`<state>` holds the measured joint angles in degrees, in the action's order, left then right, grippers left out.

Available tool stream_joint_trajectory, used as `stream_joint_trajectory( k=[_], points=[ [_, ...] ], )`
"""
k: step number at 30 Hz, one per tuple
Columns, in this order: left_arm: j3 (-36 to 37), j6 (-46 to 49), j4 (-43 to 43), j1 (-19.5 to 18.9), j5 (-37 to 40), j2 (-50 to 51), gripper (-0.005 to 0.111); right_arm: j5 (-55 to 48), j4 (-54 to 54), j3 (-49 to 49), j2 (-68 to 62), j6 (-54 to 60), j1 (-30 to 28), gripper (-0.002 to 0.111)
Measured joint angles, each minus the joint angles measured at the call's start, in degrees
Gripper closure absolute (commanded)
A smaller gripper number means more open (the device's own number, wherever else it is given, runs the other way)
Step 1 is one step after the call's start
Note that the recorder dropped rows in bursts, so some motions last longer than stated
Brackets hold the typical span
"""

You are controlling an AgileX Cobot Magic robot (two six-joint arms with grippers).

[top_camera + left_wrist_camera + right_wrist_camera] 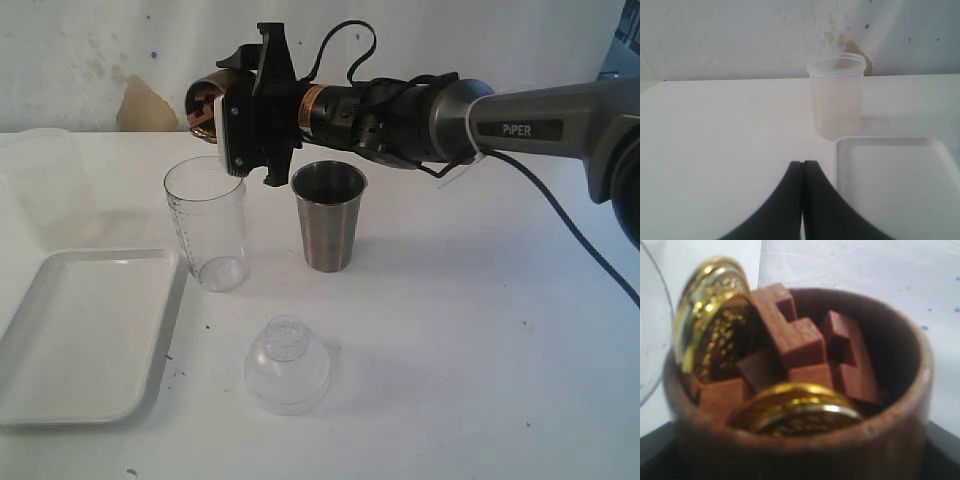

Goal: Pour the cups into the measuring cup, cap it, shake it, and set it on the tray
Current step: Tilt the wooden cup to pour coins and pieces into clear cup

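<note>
On the white tabletop (450,350), the right gripper (228,100) clamps the rounded reddish-brown wooden cup (203,108), tipped sideways at 12 o'clock of the tall clear plastic measuring cup (205,225); the left gripper (803,170) has its jaws pressed together.

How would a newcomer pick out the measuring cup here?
Start at the white tray on the exterior view's left. By its far right corner stands the measuring cup, beside the steel tumbler. It alone is tall, clear and graduated; the frosted cup is milky, the dome lid squat.
</note>
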<state>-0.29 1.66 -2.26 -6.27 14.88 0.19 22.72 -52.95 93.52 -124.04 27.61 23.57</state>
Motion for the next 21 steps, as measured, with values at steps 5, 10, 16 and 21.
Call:
stream_joint_trajectory(
  k=[5, 10, 16, 21],
  points=[
    [0.0, 0.0, 0.0, 0.0, 0.0, 0.0, 0.107, 0.14, 0.0, 0.0, 0.0, 3.1, 0.0, 0.108],
    [0.0, 0.0, 0.0, 0.0, 0.0, 0.0, 0.107, 1.45, -0.11, 0.0, 0.0, 6.13, 0.0, 0.108],
    [0.0, 0.0, 0.0, 0.0, 0.0, 0.0, 0.107, 1.83, -0.11, 0.0, 0.0, 10.03, 0.0, 0.108],
    [0.0, 0.0, 0.0, 0.0, 0.0, 0.0, 0.107, 1.83, -0.11, 0.0, 0.0, 13.27, 0.0, 0.108]
  ],
)
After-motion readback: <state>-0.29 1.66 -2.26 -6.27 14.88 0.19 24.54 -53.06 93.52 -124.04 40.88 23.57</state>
